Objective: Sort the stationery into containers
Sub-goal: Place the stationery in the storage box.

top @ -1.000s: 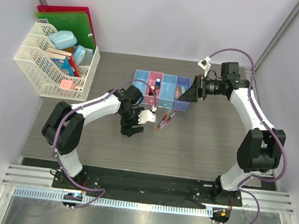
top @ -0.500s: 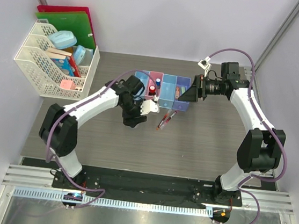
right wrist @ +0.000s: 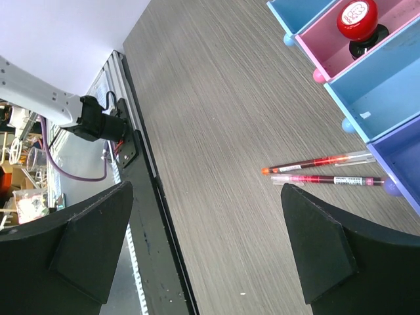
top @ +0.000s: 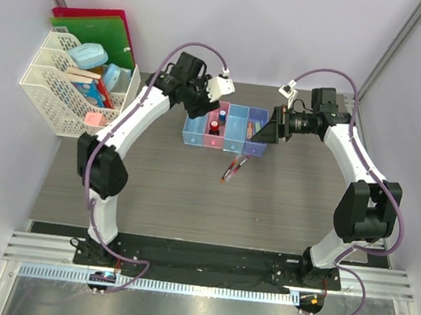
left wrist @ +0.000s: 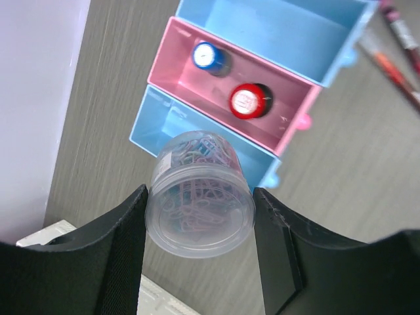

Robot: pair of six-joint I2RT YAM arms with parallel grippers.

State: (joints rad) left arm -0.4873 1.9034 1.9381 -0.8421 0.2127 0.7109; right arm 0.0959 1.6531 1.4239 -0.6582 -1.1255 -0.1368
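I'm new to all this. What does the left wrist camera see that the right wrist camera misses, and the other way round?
Only the left wrist view: a clear tub of paper clips gripped in the left hand, and a blue-topped piece in the pink bin. Only the right wrist view: the purple-blue bin's corner, and the metal rail at the table's edge. Both: the pink bin, the red-topped piece in it, and the two pens lying on the table.

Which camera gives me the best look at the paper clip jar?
Left wrist: the jar sits large in the left gripper, clips visible. Top view cannot make it out; right wrist view misses it.
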